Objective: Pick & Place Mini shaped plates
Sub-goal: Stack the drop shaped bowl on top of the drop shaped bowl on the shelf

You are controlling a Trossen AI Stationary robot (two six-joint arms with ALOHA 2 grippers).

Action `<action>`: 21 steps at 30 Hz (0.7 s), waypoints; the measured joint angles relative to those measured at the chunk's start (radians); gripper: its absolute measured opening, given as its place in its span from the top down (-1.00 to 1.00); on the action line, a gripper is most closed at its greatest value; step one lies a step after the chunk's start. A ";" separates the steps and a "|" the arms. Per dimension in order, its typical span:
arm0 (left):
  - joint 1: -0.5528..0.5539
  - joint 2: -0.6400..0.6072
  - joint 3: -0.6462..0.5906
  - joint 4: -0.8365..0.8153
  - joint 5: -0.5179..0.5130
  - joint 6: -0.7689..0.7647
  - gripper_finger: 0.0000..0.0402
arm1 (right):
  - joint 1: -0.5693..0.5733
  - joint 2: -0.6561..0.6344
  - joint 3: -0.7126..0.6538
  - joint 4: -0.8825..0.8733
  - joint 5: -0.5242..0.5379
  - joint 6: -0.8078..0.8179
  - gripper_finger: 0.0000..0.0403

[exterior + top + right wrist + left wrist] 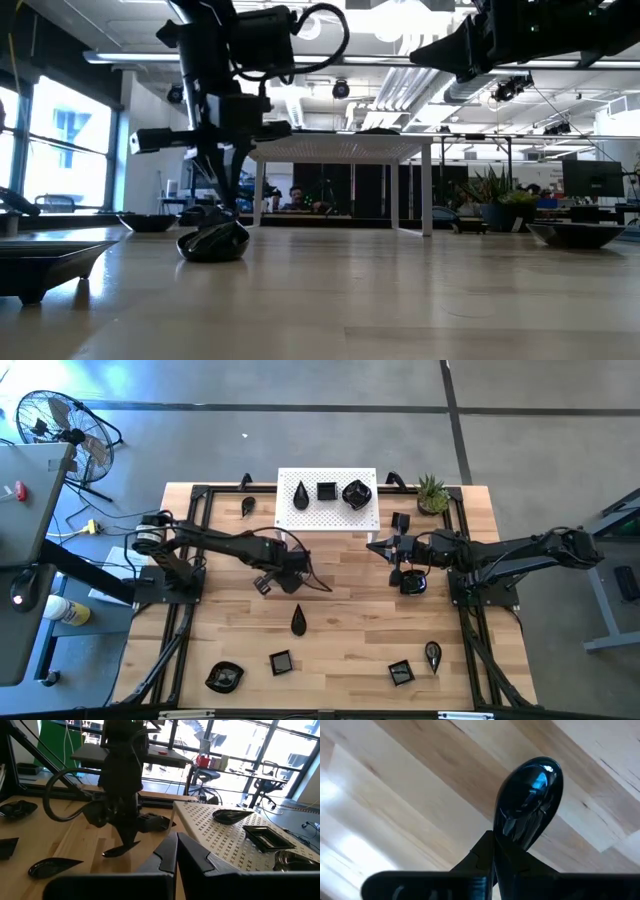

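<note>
Dangling from the left hand [496, 851] is a leaf-shaped mini plate [530, 802], glossy black and pinched by its narrow stem end. Its long axis runs out at a slant to the fingers, off to one side, and its rounded end leads, clear above the wooden surface [340, 610]. That hand is clamped shut on it. The white perforated stand [330, 515], already carrying three plates, lies out beyond the hand and off toward the other arm's side. So, by my read, the carry goes that way, rounded end first. The right hand [378, 546] hovers just beside the stand's near corner, fingers closed on nothing. It's nearer the stand, but the left has the goods.
</note>
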State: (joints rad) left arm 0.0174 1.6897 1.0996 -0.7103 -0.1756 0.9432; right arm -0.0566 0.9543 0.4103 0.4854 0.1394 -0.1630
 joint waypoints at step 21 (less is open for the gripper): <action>0.001 -0.003 0.029 0.027 -0.019 -0.221 0.59 | 0.000 0.000 0.000 -0.016 0.000 -0.001 0.98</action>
State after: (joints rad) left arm 0.0189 1.6870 1.1288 -0.6837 -0.1942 0.7225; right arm -0.0566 0.9543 0.4103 0.4689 0.1394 -0.1640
